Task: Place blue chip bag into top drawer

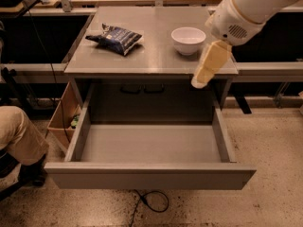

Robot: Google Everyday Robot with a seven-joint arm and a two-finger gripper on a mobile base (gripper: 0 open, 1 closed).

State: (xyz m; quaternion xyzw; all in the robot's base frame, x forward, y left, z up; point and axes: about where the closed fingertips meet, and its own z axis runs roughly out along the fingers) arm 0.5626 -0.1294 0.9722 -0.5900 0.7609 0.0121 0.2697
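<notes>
Right now, hand [200, 81] at the right front corner of the counter [156, 63]: cream-coloured, tilted down and to the left, on a bulky white arm [246, 8] entering from the upper right. Hangs just in front of the white bowl [188, 39], apparently above the counter's edge rather than resting on it, though hard to judge from this angle. Open or closed: cannot tell.

Blue chip bag [116, 38] lying flat on the left part of the counter, crinkled, dark navy with pale lettering. Sits well apart from the hand, with the bowl off to its right and not touching it.

Top drawer [151, 176] standing wide open below the counter, with the flat grey front panel nearest the camera and the grey floor of the drawer in full view.

Tan cardboard box [60, 119] on the ground just beside the drawer's left wall. Knee in tan trousers [19, 136] at the far left edge. Black cable [152, 201] looping on the speckled floor under the drawer front.
</notes>
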